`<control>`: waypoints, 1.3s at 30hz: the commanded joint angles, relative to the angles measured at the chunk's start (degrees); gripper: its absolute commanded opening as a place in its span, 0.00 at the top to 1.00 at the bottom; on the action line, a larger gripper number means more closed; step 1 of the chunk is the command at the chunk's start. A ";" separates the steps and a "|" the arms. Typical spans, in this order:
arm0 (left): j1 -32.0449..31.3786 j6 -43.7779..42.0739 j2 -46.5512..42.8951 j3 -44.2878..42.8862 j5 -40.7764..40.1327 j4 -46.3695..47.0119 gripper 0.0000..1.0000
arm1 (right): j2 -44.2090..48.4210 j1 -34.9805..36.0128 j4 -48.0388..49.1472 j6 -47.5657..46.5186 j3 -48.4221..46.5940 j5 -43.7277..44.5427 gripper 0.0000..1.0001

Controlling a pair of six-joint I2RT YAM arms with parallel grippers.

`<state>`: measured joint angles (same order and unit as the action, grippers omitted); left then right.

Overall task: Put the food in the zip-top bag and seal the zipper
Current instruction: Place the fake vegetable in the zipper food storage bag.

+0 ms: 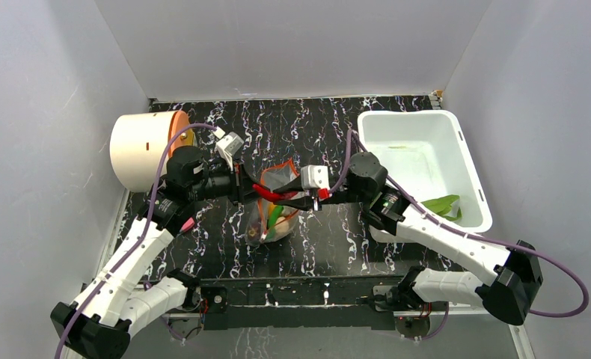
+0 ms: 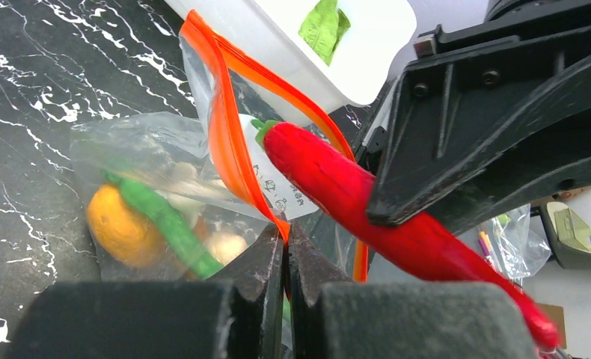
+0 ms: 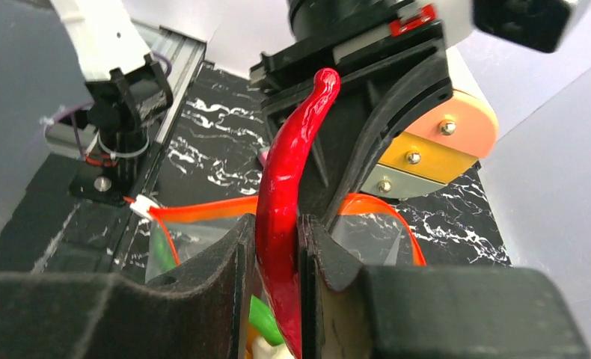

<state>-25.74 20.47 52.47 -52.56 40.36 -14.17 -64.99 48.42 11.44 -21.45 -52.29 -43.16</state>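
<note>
The clear zip-top bag [image 1: 271,213] stands mid-table, mouth open. My left gripper [image 2: 286,238] is shut on its orange-red zipper strip [image 2: 225,142] and holds that edge up. My right gripper [image 3: 274,232] is shut on the red chilli [image 3: 281,187], which hangs over the open mouth with its plain red tip toward the left gripper. Inside the bag lie the orange fruit [image 2: 120,232], the slim green pepper [image 2: 165,217] and a whitish garlic-like piece [image 2: 225,245]. The maroon piece shows in the bag's lower left. In the top view both grippers meet at the bag's mouth, the left [image 1: 249,191] and the right [image 1: 298,199].
A white plastic bin [image 1: 412,161] stands at the back right with a green leaf [image 1: 442,203] at its near corner. A cream cylinder with an orange rim [image 1: 144,149] lies at the back left. Grey walls close in the table on three sides.
</note>
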 commanded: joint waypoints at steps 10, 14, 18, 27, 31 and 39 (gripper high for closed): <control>-0.28 -2.86 -0.50 -2.18 7.01 -0.98 1.00 | -3.93 0.21 -9.33 -16.68 -6.05 -17.95 0.88; -0.28 -4.29 -0.13 -2.47 8.23 -2.56 1.00 | -5.64 0.17 -14.01 -21.09 -8.31 -17.45 0.89; -0.28 -4.21 -0.41 -2.53 10.22 -2.46 1.00 | -7.74 0.23 -24.45 -28.88 -12.22 -13.45 0.89; -0.28 -5.84 -0.82 -2.98 10.09 -4.13 1.00 | -8.58 0.18 -35.85 -38.68 -15.79 -3.36 0.90; -0.28 -6.57 -1.41 -3.02 9.67 -4.39 1.00 | -8.51 0.14 -38.24 -39.92 -16.15 -0.40 0.91; -0.28 -6.00 -2.04 -1.59 9.69 -3.51 1.00 | -6.78 0.18 -41.61 -42.40 -15.70 5.39 0.84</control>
<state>-25.71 14.26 52.29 -52.86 47.22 -18.48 -73.93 48.77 -27.03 -58.94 -65.91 -42.04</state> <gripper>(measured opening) 0.008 0.214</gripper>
